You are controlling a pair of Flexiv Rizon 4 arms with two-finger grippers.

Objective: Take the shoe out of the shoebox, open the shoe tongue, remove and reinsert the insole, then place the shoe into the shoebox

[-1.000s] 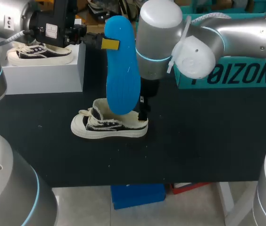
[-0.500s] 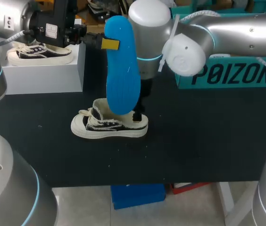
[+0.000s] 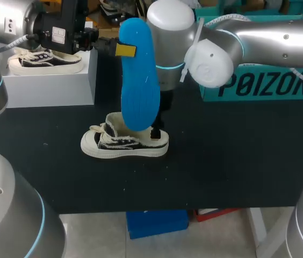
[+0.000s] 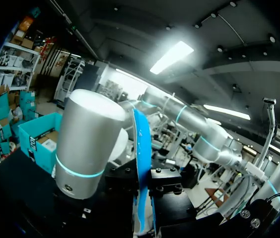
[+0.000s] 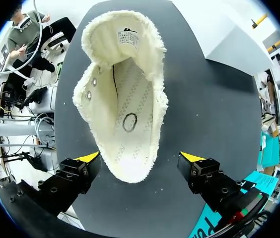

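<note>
Blue foam insole [image 3: 139,80] up in the air, long and rounded, smooth-faced, standing on end; the left jaws pinch it near its upper part, a yellow tip flat against its edge. From the left wrist it shows edge-on [image 4: 140,148], a thin blue strip clamped between black finger blocks. Below it, the low cream canvas sneaker [image 3: 124,142] lies on the matte black surface [image 3: 237,161], with dark side panels, a pale rubber sole and frayed edges; whether the insole's lower end touches it, I cannot tell. The right wrist looks straight into the sneaker [image 5: 125,109]: fuzzy collar, tongue pulled forward, bare stitched footbed. The right jaws are spread wide, a yellow tip on either side of the heel. The teal cardboard shoebox [image 3: 264,86] stands behind the right arm [image 3: 269,37].
</note>
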